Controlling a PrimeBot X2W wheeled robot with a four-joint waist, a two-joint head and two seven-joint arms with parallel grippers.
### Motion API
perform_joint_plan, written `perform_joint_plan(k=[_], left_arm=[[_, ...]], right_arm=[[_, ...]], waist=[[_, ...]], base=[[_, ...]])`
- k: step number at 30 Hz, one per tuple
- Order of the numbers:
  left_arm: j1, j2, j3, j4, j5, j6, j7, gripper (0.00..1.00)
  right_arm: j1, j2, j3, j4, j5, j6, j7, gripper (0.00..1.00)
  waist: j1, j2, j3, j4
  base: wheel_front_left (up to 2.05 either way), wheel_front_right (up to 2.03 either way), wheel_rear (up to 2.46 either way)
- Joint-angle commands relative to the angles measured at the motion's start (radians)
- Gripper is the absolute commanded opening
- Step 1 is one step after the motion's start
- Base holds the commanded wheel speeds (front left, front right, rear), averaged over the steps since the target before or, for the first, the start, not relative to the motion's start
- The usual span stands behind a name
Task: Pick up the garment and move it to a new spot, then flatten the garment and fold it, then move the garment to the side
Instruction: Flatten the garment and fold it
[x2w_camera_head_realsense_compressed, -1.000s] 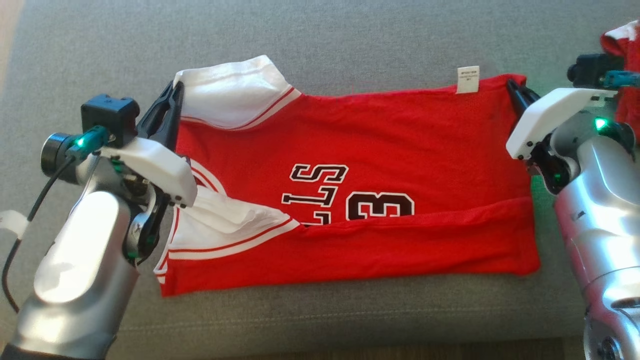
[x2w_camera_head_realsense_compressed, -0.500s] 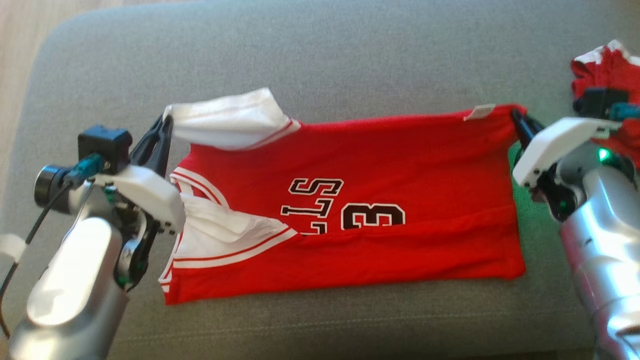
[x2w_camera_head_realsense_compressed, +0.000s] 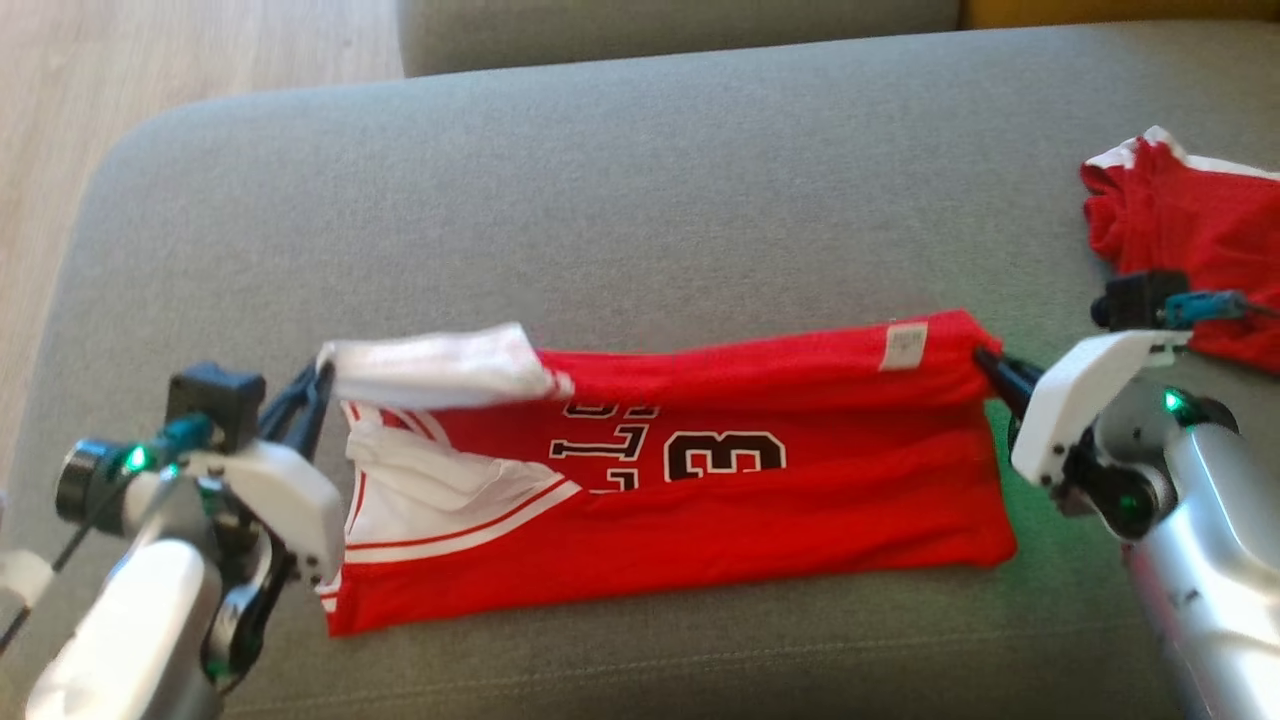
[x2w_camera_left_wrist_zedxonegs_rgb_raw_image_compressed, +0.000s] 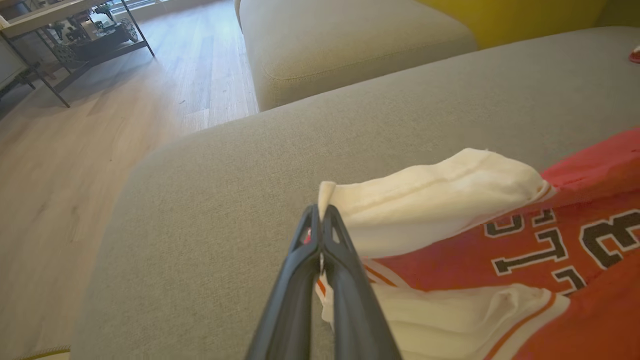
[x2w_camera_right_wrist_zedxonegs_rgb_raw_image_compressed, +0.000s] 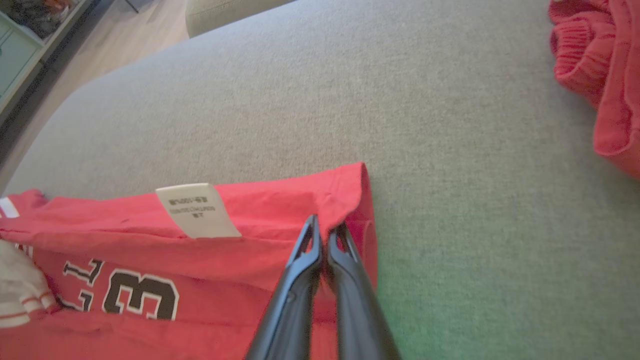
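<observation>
Closest in, the near half of the jersey (x2w_camera_head_realsense_compressed: 700, 520) lies flat on the sofa (x2w_camera_head_realsense_compressed: 650, 200), with its front edge already doubled over.

Go back a bit and you hit both tools, one at each end of the far edge. The left tool (x2w_camera_head_realsense_compressed: 318, 385) is pinched shut on the white shoulder (x2w_camera_head_realsense_compressed: 430, 365), with the cloth poking out right at its tips. The right tool (x2w_camera_head_realsense_compressed: 985, 358) is clamped on the red hem corner, and the care label (x2w_camera_head_realsense_compressed: 905, 347) sits just beside it, toward the other tool. The edge strung between them is raised off the cushion and hangs over the top of the lettering.

My read is that this thing is super light and totally floppy. It has zero stiffness, so the middle is gonna sag wherever nothing holds it. The seams and hems are the spots to grab, since the stitching gives the fingers something thicker to bite on. Both grips look like they only catch the very edge though, so a hard tug could probably pop the cloth out. Keeping it taut between the two tools should stop it bunching.

Further out, past the right tool and off to its outer side, there's another red garment (x2w_camera_head_realsense_compressed: 1190, 230) in a heap, well apart from the jersey. Past the left tool it's just the sofa edge and then the wood floor (x2w_camera_head_realsense_compressed: 150, 90).
</observation>
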Motion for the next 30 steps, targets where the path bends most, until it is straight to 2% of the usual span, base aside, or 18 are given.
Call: perform_joint_plan(k=[1, 6, 11, 19, 27, 28, 29, 30], left_arm=[[-0.036, 0.048, 0.042, -0.034, 0.004, 0.001, 0.000, 0.00], [0.025, 0.077, 0.019, -0.070, 0.002, -0.009, 0.032, 0.00], [0.072, 0.102, 0.008, -0.105, -0.001, -0.010, 0.053, 0.00], [0.129, 0.149, 0.007, -0.159, -0.013, -0.011, 0.079, 0.00], [0.153, 0.173, -0.041, -0.205, -0.007, -0.046, 0.125, 0.00], [0.154, 0.174, -0.049, -0.206, -0.007, -0.051, 0.132, 0.00], [0.157, 0.175, -0.057, -0.204, -0.009, -0.057, 0.143, 0.00], [0.160, 0.177, -0.065, -0.203, -0.012, -0.065, 0.155, 0.27]], right_arm=[[-0.010, -0.016, 0.016, -0.045, 0.005, 0.000, 0.009, 0.00], [0.081, -0.035, 0.001, -0.194, 0.004, 0.000, 0.128, 0.00], [0.151, -0.028, -0.052, -0.293, -0.026, 0.000, 0.208, 0.00], [0.230, -0.001, -0.118, -0.398, -0.070, 0.000, 0.312, 0.00], [0.278, 0.012, -0.153, -0.473, -0.099, 0.000, 0.388, 0.00], [0.281, 0.015, -0.157, -0.477, -0.102, 0.000, 0.393, 0.24], [0.283, 0.018, -0.163, -0.481, -0.109, 0.000, 0.395, 1.00], [0.285, 0.021, -0.169, -0.484, -0.116, 0.000, 0.398, 1.00]], waist=[[0.0001, 0.0000, -0.006, -0.006], [0.0001, 0.0000, -0.021, -0.017], [0.0001, 0.0000, -0.021, -0.017], [0.0001, 0.0000, -0.026, -0.004], [0.0001, 0.0000, -0.027, 0.005], [0.0001, 0.0000, -0.026, 0.005], [0.0001, 0.0000, -0.025, 0.005], [0.0001, 0.0000, -0.024, 0.005]], base=[[0.00, 0.00, 0.00], [0.00, 0.00, 0.00], [0.00, 0.00, 0.00], [0.00, 0.00, 0.00], [0.00, 0.00, 0.00], [0.00, 0.00, 0.00], [0.00, 0.00, 0.00], [0.00, 0.00, 0.00]])
